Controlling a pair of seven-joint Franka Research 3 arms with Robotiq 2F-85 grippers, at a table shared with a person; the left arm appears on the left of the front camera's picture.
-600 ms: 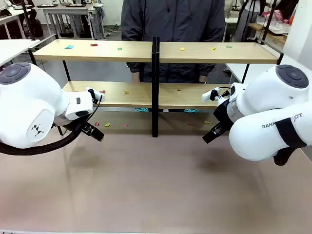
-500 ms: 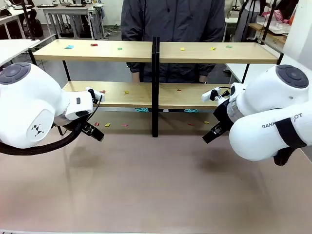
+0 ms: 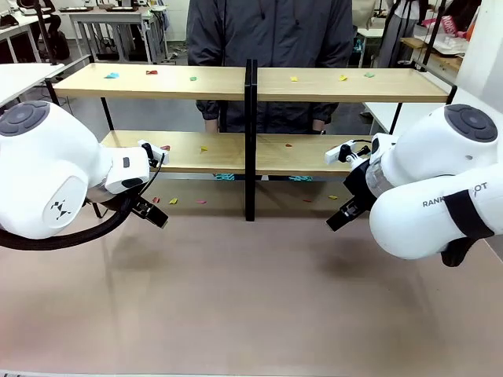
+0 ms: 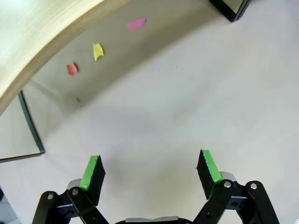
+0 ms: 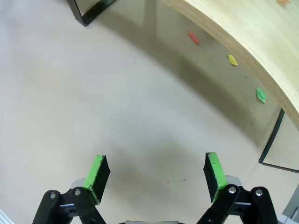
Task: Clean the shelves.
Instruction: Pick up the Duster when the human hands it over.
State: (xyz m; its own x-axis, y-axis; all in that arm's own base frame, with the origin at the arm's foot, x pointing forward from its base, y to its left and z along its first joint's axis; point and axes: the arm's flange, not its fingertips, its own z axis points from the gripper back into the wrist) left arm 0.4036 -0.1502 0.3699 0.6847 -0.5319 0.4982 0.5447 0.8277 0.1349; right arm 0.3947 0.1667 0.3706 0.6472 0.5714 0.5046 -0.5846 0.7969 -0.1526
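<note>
Light wooden boards in a thin black frame make up the shelves [image 3: 228,83], which stand across the far part of the counter [image 3: 251,298], between the two arms and the person [image 3: 271,31]. Their long axis runs from side to side across the front view. Two sections meet at the black centre post [image 3: 250,141], and one open face is turned toward the robot. Small coloured scraps [image 3: 192,78] dot the top board, the lower board [image 3: 185,159] and the counter beneath it. Your left pincer [image 4: 149,168] hangs near the counter just short of the rack, green pads spread wide with nothing between them. Your right pincer [image 5: 156,170] is likewise wide open and empty. To do this step well, I'd judge, give each arm one scrap, such as the yellow scrap [image 4: 97,51] under the left section. Go in low and level so the wrist clears the board above, set the pad tips either side of the scrap, and close slowly, since thin paper probably slips away easily. Keep each arm to its own side of the post.
</note>
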